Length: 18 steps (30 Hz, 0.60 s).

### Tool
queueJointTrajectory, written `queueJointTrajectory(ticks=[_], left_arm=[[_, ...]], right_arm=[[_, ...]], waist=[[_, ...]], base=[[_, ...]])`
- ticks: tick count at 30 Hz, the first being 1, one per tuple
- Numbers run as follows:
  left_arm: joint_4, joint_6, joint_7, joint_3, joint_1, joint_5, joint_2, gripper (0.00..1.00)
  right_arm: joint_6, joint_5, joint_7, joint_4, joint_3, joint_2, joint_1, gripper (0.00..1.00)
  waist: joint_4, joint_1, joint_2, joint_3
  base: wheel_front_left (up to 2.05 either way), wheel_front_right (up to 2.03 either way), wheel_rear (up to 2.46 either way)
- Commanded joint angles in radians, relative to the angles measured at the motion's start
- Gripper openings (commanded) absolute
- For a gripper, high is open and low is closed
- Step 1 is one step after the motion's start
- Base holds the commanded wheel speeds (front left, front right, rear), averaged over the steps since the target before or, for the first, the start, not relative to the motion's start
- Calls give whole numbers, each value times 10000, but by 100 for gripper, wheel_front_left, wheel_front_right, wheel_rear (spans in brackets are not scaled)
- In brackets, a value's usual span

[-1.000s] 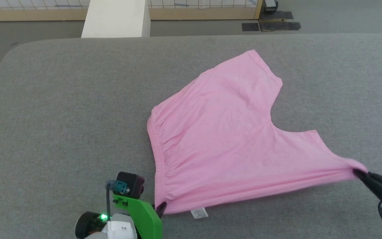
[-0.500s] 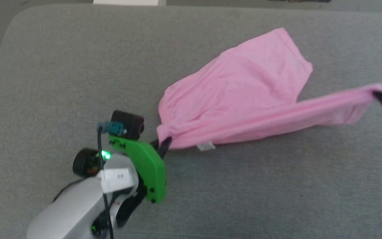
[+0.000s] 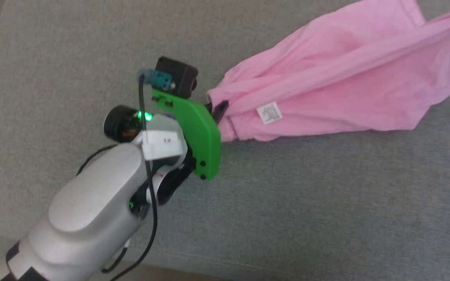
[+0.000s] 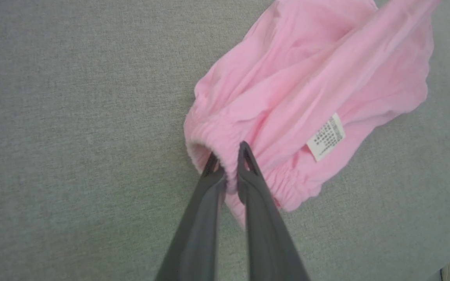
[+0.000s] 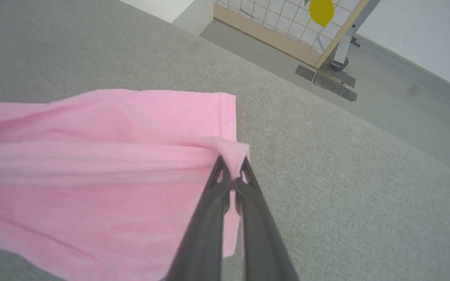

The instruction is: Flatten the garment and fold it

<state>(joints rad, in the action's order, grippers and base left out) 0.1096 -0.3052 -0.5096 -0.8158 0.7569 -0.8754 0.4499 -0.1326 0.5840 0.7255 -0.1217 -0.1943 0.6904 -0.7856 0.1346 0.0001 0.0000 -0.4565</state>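
The light-pink thin-fabric garment [image 3: 346, 78], far right on the grey fabric bench [image 3: 72, 58], stretches between our left hand [image 4: 229, 156], clamped on its gathered elastic band, and our right hand [image 5: 231, 164], clamped on a hem corner, nearly cut off in the head view. We cannot read its white label [image 3: 269, 113].

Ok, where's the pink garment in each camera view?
Head view: pink garment, upper right.
Left wrist view: upper right, waistband pinched by the left end effector.
Right wrist view: left half, corner pinched by the right end effector.
Shared landmark: the grey fabric surface beneath it.
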Motion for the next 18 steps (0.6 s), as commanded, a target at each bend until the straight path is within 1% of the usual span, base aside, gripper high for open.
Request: queueJointTrajectory(ticks=[1, 8, 14, 18], left_arm=[[-157, 112, -22, 36, 329, 48, -107, 0], [-886, 349, 191, 183, 1162, 90, -640, 0], [-1285, 451, 519, 309, 1550, 150, -938, 0], [-1488, 485, 669, 295, 1604, 171, -1080, 0]], right_arm=[[19, -138, 75, -232, -168, 55, -407, 0], [19, -650, -81, -1620, -956, 121, -1930, 0], [19, -989, -762, -2698, -1270, 9, -2729, 0], [19, -1057, -1407, -3102, -1518, -101, -2925, 0]], waist=[[641, -1, 0, -925], [812, -1, 0, -1532], [878, -1, 0, -1754], [895, -1, 0, -1756]], base=[[0, 0, 0], [0, 0, 0], [0, 0, 0], [0, 0, 0]])
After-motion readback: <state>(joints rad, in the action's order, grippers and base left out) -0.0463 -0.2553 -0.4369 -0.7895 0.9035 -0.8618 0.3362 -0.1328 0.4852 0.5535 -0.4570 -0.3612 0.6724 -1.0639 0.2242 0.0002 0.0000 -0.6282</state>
